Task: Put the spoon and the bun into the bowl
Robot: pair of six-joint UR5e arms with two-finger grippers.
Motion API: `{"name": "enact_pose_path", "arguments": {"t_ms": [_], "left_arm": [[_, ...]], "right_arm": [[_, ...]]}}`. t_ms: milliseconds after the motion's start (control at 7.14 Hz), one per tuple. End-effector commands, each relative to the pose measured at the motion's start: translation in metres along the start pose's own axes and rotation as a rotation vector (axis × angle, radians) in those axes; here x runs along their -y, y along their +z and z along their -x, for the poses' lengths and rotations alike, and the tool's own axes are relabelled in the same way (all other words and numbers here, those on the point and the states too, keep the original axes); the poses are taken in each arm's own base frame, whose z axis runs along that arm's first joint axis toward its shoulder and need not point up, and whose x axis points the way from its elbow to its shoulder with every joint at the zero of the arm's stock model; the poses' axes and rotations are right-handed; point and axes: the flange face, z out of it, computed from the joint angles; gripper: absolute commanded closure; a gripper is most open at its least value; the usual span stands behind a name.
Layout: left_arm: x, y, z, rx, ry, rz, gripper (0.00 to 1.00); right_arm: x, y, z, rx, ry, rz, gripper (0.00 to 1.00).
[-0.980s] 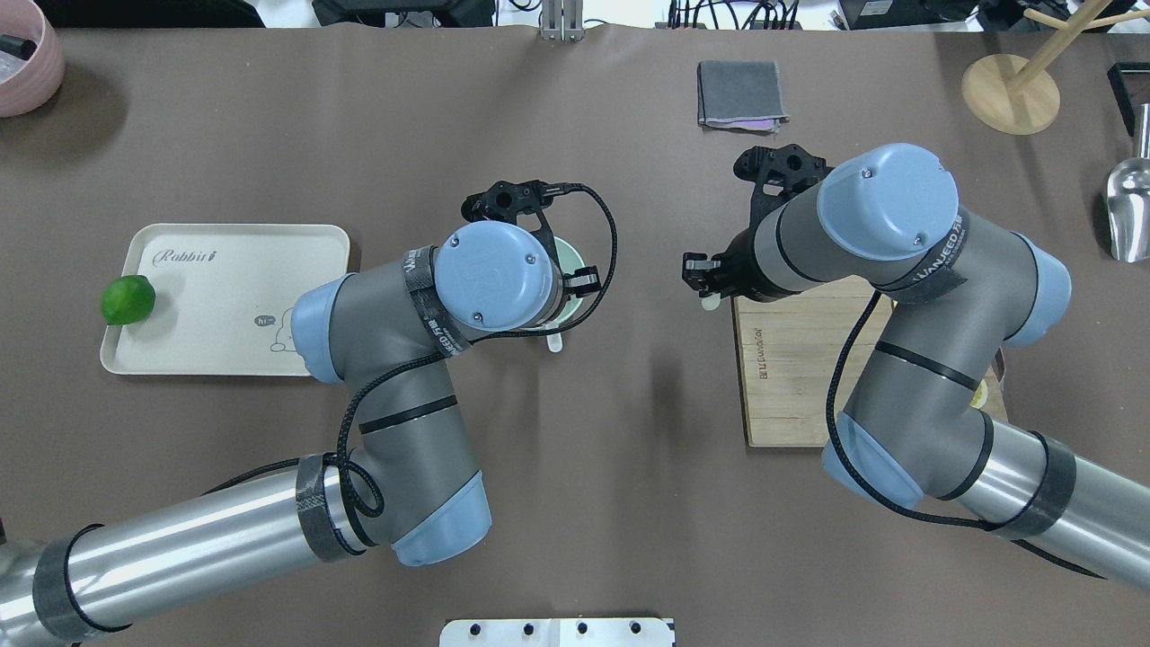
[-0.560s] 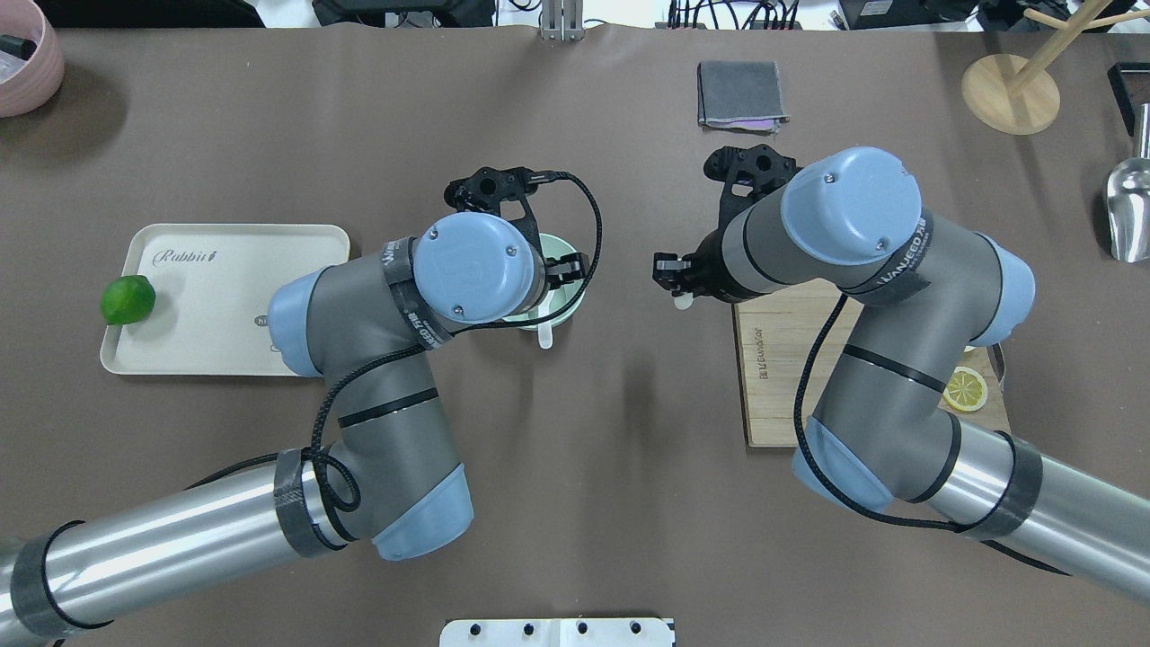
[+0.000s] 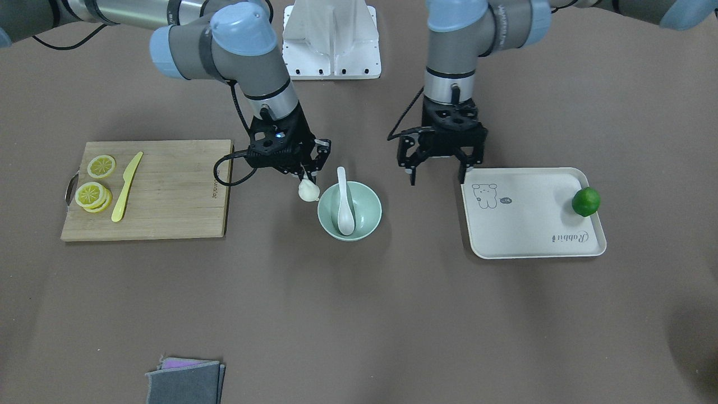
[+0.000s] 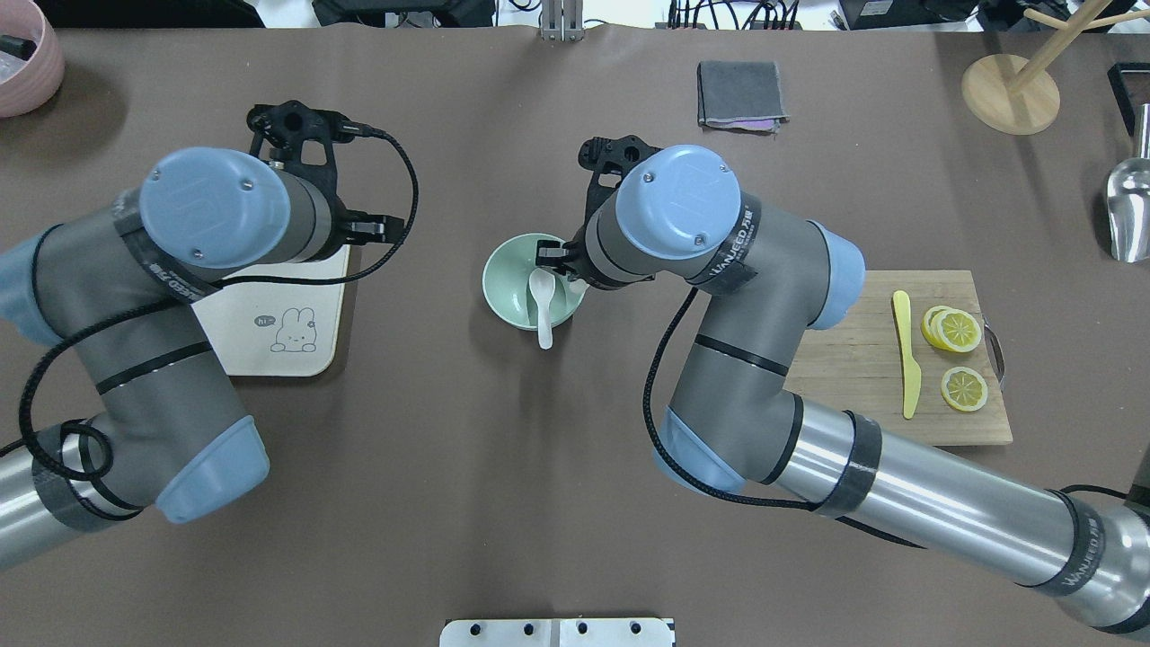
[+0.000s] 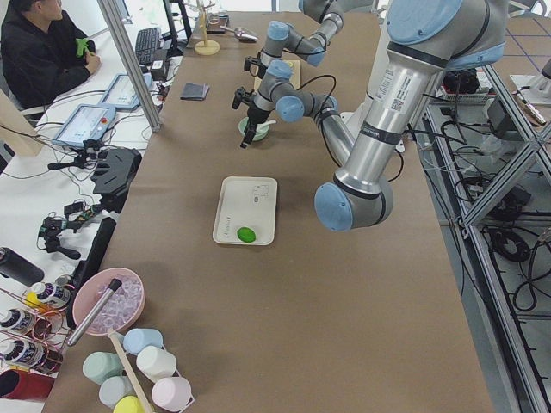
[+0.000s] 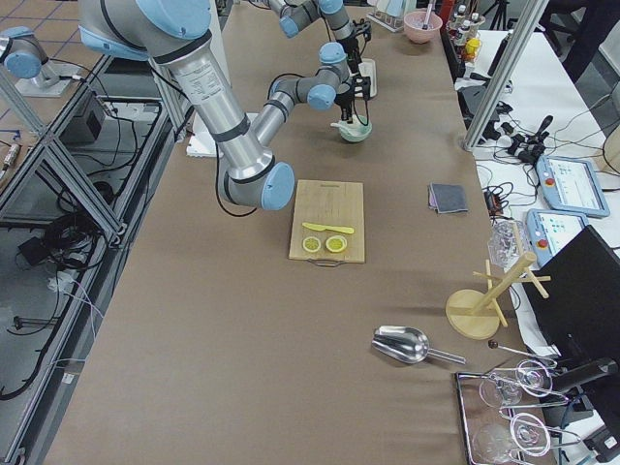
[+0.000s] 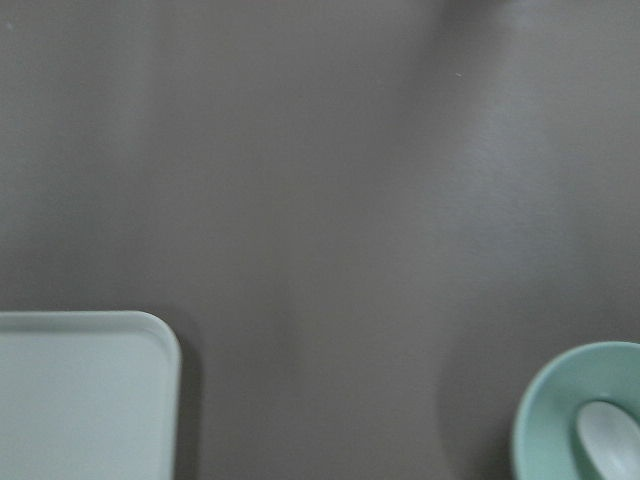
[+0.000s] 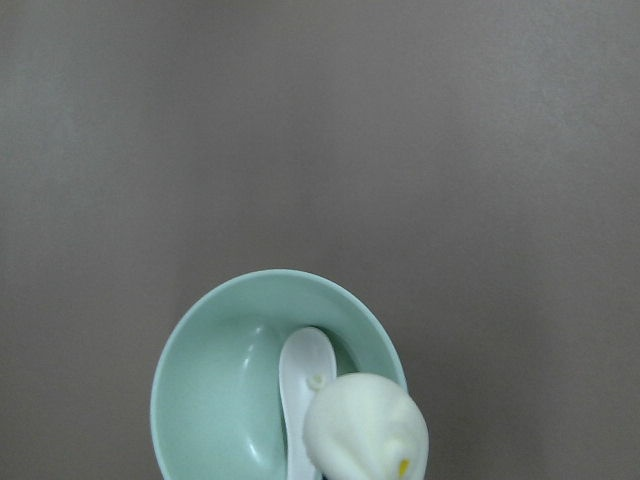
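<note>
The pale mint-green bowl (image 3: 370, 220) stands at the table's middle, with the white spoon (image 3: 343, 202) lying in it, handle over the rim. My right gripper (image 3: 307, 178) is shut on the white bun (image 3: 308, 191) and holds it just above the bowl's rim on the cutting-board side. The right wrist view shows the bun (image 8: 367, 430) over the bowl's edge (image 8: 210, 400) beside the spoon (image 8: 298, 375). My left gripper (image 3: 438, 178) is open and empty, hanging by the tray's near corner, apart from the bowl (image 4: 503, 283).
A cream tray (image 3: 527, 224) with a green lime (image 3: 586, 202) lies on my left. A wooden cutting board (image 3: 168, 191) with lemon slices (image 3: 95, 191) and a yellow knife (image 3: 126, 188) lies on my right. A grey cloth (image 4: 741, 94) sits farther off.
My right arm carried the bun from the cutting board's edge to the bowl's rim. My left arm drew away from the bowl toward the tray, leaving the spoon in the bowl.
</note>
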Motion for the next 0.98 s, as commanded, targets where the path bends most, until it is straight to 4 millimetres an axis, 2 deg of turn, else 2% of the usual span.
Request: {"name": "enact_pose_path", "arguments": {"t_ms": [0,140,280,420,840], "left_arm": [[0.008,0.011,0.046,0.056,0.0,-0.005,0.02],[0.01,0.011,0.049,0.061,0.033,-0.007,0.02],[0.016,0.01,0.053,0.057,0.034,-0.02,0.02],[0.016,0.009,0.054,0.056,0.03,-0.022,0.02],[0.016,0.009,0.053,0.055,0.025,-0.023,0.02]], "right_arm": [[0.004,0.036,0.009,0.058,-0.017,-0.035,1.0],[0.004,0.037,0.012,0.073,-0.019,-0.038,1.0],[0.003,0.035,0.019,0.081,-0.021,-0.037,0.12],[0.002,0.031,0.027,0.09,-0.018,-0.038,0.0],[0.004,0.016,0.041,0.078,-0.026,-0.033,0.0]]}}
